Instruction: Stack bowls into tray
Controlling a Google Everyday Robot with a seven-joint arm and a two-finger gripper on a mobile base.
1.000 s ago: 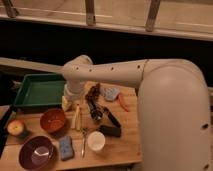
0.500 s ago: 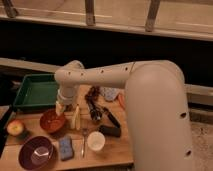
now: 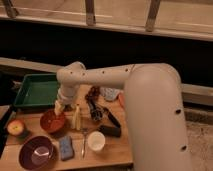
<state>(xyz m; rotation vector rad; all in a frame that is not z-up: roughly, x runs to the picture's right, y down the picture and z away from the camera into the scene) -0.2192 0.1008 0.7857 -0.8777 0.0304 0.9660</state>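
The white robot arm (image 3: 150,100) fills the right side of the camera view and hides much of the wooden worktop (image 3: 107,152) behind it. It reaches left and bends downward, ending in the claw (image 3: 67,117), which hangs over the right edge of the orange-red round shallow bowl (image 3: 51,121). The claw is released. Its two pale fingers (image 3: 76,118) stand apart, one above the bowl's inside and the other just beside the bowl on the right. Whether either finger touches the rim is hard to make out.

That bowl sits on the worktop just in front of the rectangular green plastic tray (image 3: 31,91). The wrist of the arm covers the tray's right end. The dark purple glossy round bowl (image 3: 36,152) lies nearer the front left corner, apart from the orange-red one, with its lower edge close to the picture's bottom.

A blue sponge (image 3: 66,147) lies beside the purple bowl, and a small white cup (image 3: 96,140) stands to its right. A round red-and-yellow fruit (image 3: 16,127) rests at the left edge. A cluster of dark utensils (image 3: 95,107) lies right of the claw, too murky to tell apart.
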